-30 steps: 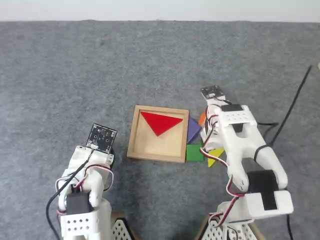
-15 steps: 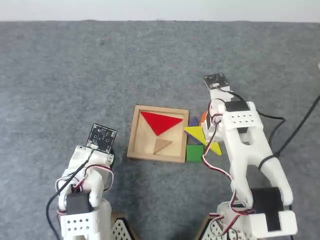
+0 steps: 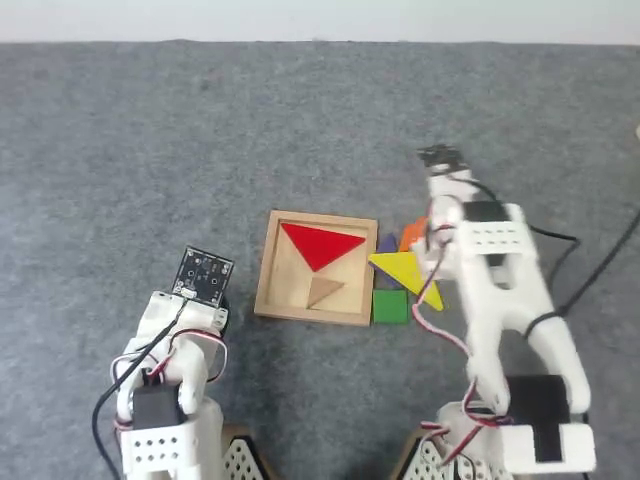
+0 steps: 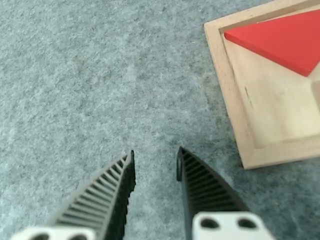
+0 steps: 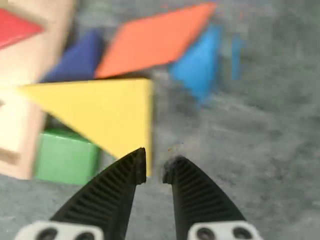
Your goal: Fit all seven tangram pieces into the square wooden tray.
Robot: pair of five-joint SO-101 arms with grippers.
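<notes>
Tray: sq wooden, mid-table in high view, flat on grey felt.
Red triangle: in tray, long edge along the 12 o'clock wall, apex pointing to 6.
Tan triangle: small, in tray, just beside red's apex at its 6 o'clock, near the 6 o'clock wall.
Yellow triangle: outside tray at its 3 o'clock, one corner up against the tray wall; it overlaps the pieces next to it.
Green square: outside, at tray's 4 o'clock, against the outer wall, partly under yellow.
Dark blue piece: outside, at tray's 2 o'clock, between tray wall & orange piece.
Light blue piece: touching orange on the side away from tray.
Right gripper: low over felt at yellow's outer corner; jaws a narrow gap apart. Can't tell if a tip touches that corner; nothing clearly pinched.
Right arm: at tray's 3–4 o'clock, stretched over the loose pieces.
Left gripper: over bare felt near a tray corner; jaws slightly apart, holding nothing.
Left arm: at tray's 8 o'clock, well apart from the pieces.
</notes>
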